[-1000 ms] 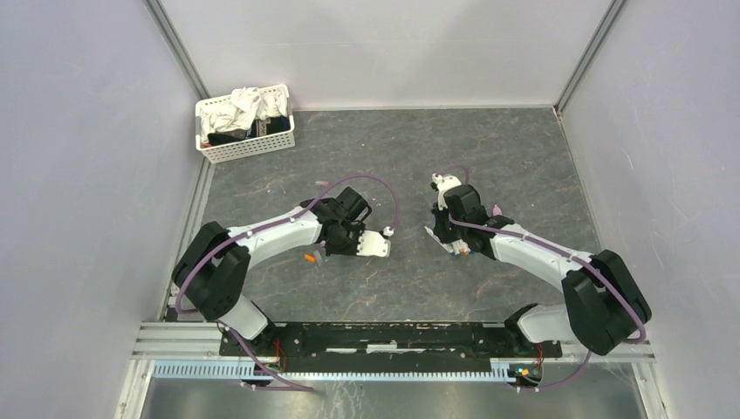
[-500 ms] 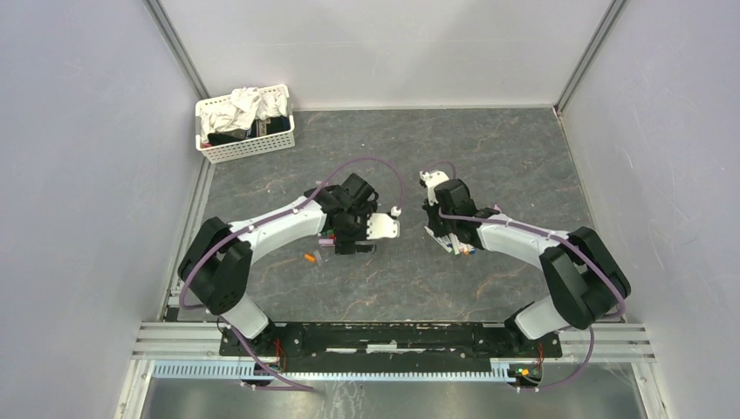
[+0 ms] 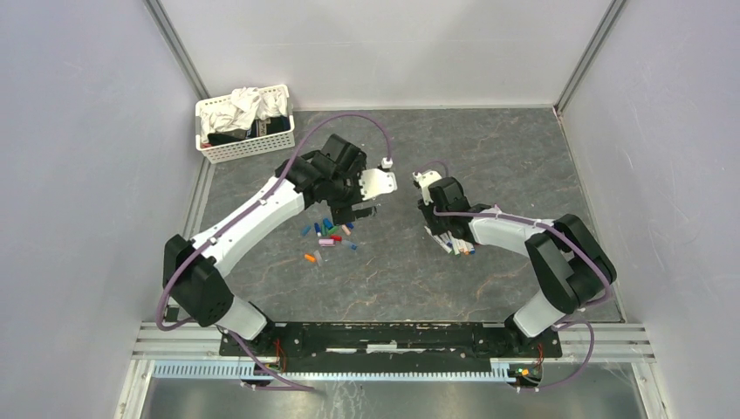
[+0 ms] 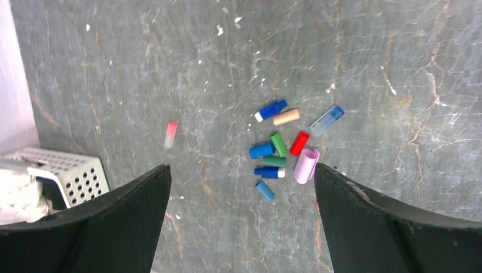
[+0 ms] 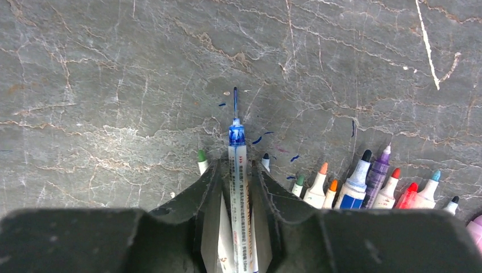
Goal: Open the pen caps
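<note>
On the counter [image 3: 524, 157] a white basket [image 3: 253, 147] sits upper left, out of the way. Our left gripper [image 4: 241, 170] hangs released and empty; our right gripper [image 5: 236, 168] releases a blue pen [image 5: 236, 139], its tip bare. Lower right lie uncapped pens [image 5: 358, 182]; the pen caps [image 4: 278, 144] sit loose mid-frame, so we judge little remains.
</note>
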Motion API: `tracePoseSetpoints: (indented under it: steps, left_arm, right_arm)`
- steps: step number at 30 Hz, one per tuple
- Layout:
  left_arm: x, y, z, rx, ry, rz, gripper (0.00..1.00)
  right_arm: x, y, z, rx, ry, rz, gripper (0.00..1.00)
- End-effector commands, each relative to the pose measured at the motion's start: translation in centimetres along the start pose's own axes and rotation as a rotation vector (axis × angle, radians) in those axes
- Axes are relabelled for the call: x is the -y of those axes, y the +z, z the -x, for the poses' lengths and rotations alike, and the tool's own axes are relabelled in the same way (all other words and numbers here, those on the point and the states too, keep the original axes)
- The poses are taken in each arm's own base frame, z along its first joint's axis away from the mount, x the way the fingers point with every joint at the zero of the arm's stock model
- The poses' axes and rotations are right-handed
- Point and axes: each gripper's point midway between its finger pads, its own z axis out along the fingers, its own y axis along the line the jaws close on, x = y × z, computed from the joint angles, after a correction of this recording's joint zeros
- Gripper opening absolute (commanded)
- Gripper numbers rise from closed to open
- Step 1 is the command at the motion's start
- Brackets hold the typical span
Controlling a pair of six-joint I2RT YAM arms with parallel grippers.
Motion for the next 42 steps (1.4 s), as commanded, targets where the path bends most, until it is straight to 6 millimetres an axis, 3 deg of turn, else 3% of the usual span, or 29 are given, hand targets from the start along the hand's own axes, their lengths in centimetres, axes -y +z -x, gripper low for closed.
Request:
tracePoseSetpoints:
  steps: [1,6,9,12,17,21,24,26,27,28,32,36,39,42]
  left_arm:
    - [-2.1,-3.0,-0.8,-0.008,-0.137,0.069,1.0]
    - [-4.0,-4.5,-0.7,0.033,-0.194,0.162,1.0]
    - [-5.8,-5.9,-1.2,0.042,-0.213,0.266,1.0]
    - [-6.9,-6.7,-1.9,0.067,-0.252,0.291,1.0]
    - [-8.3,-7.1,-2.7,0.083,-0.321,0.288,1.0]
    - [-9.9,-7.7,-3.2,0.105,-0.395,0.33,1.0]
    - [-12.3,-9.0,-4.0,0.149,-0.486,0.45,1.0]
    - [-14.0,-10.1,-4.9,0.194,-0.575,0.538,1.0]
    - [-14.8,-10.7,-5.4,0.216,-0.618,0.573,1.0]
    - [-15.5,-11.2,-5.9,0.234,-0.654,0.603,1.0]
    - [-17.0,-11.0,-9.1,0.255,-0.791,0.664,1.0]
    - [-16.9,-9.1,-11.2,0.276,-0.799,0.668,1.0]
    - [-15.7,-5.6,-13.0,0.222,-0.813,0.621,1.0]
    - [-14.3,-2.6,-15.1,0.215,-0.858,0.613,1.0]
  right_arm:
    - [0.1,0.2,1.2,0.041,-0.003,0.003,0.32]
    - [0.1,-0.5,0.6,0.045,0.019,0.001,0.33]
    - [0.3,-1.2,0.7,0.072,0.037,-0.007,0.27]
    - [0.3,-1.9,0.9,0.102,0.061,-0.006,0.2]
    - [0.1,-3.2,1.6,0.143,0.101,0.009,0.2]
    - [0.5,-5.5,4.9,0.219,0.108,0.004,0.33]
    - [1.4,-7.6,7.1,0.276,0.115,-0.029,0.55]
    - [2.6,-9.0,8.2,0.319,0.13,-0.084,0.76]
    - [3.2,-9.8,8.6,0.342,0.139,-0.113,0.95]
    - [4.0,-10.5,8.8,0.36,0.148,-0.154,0.98]
    - [8.0,-13.1,8.9,0.423,0.24,-0.303,0.98]
    - [12.1,-13.6,8.4,0.412,0.357,-0.372,0.98]
    - [16.7,-14.1,6.1,0.343,0.463,-0.543,0.98]
    - [20.4,-13.9,2.4,0.331,0.547,-0.642,0.98]
